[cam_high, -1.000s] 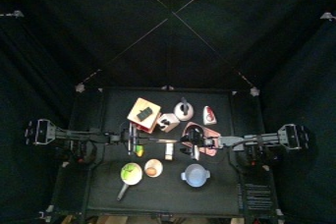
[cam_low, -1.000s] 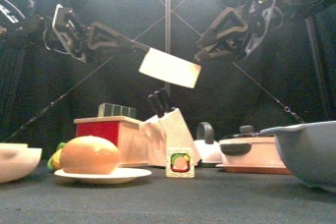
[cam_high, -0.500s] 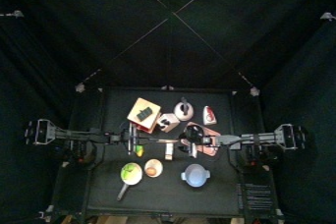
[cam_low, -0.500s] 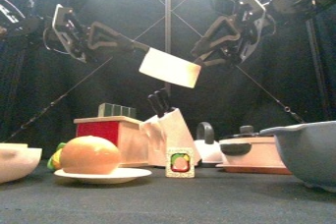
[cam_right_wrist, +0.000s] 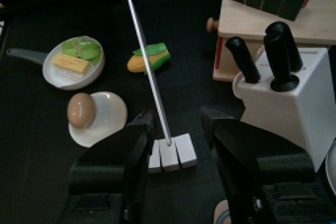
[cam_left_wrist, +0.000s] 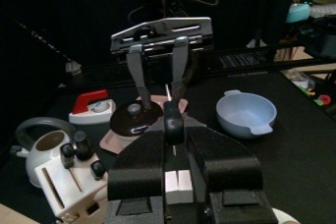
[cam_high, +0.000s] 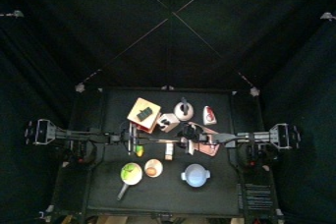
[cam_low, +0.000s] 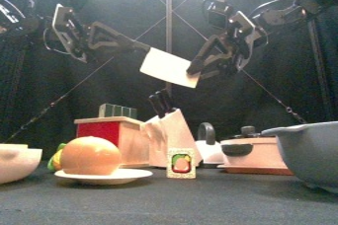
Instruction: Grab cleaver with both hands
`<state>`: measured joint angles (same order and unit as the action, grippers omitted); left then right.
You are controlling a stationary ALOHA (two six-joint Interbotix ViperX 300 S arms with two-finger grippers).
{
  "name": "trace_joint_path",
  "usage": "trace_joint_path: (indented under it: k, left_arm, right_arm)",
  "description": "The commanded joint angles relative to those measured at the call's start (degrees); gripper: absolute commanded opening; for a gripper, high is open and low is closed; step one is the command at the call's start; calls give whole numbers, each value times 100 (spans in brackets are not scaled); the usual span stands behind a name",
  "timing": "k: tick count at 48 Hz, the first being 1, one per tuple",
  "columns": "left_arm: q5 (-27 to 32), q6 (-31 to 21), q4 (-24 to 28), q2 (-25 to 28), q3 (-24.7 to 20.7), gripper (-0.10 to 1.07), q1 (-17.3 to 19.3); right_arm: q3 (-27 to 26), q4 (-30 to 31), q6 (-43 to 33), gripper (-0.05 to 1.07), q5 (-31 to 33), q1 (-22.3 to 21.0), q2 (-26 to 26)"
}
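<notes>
**Step in hand: second grip on the cleaver**

1. The left gripper [cam_low: 129, 48] is clamped on the black handle and holds the cleaver [cam_low: 169, 66] in the air above the middle of the table [cam_low: 238, 205], clear of everything on it. The blade tilts, its far end lower.
2. The right gripper [cam_low: 203, 67] stands at the blade's free end. Its jaws are apart, one on each flat face. The right wrist view shows the blade edge-on as a thin line between them, with a gap on both sides.
3. Recommended action: centre the blade in the gap, then close squarely on the flat faces, away from the cutting edge. An off-centre closure would probably twist the blade in the left grip.

**Materials and shapes**

- Blade: flat, thin, pale rectangle; probably smooth and slippery under the pads.
- Handle: dark, slim, rounded.
- Near the table's front-left corner: a pale plate [cam_low: 99, 177] carrying a rounded orange object.
- Mid-table: a white, angular knife block [cam_low: 169, 132] with black handles.
- Near the front-right corner: a grey-blue bowl [cam_low: 310, 153] with a smooth curved wall.
</notes>
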<state>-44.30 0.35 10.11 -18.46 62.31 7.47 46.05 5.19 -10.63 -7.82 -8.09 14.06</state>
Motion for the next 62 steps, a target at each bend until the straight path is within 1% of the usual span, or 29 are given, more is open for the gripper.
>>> trace_joint_path:
  k: [1,13,18,22,30,48,62]
  left_arm:
    - [-62,0,-9,70,-105,42,0]
    - [-62,0,-9,299,-185,42,35]
    - [-70,0,-9,378,-176,42,88]
    - [-62,0,-9,439,-141,42,167]
    - [-62,0,-114,606,-88,42,299]
    - [18,-9,-149,1002,-114,42,299]
    - [35,0,-149,1046,-62,42,290]
  right_arm:
    - [-114,70,0,68,-26,9,70]
    - [-53,202,-9,47,-9,62,62]
    - [-9,202,-9,43,53,70,132]
    - [0,211,-9,43,176,62,229]
    - [18,202,-9,43,185,62,299]
    - [18,202,-9,43,185,62,62]
    - [18,105,-18,43,220,79,-114]
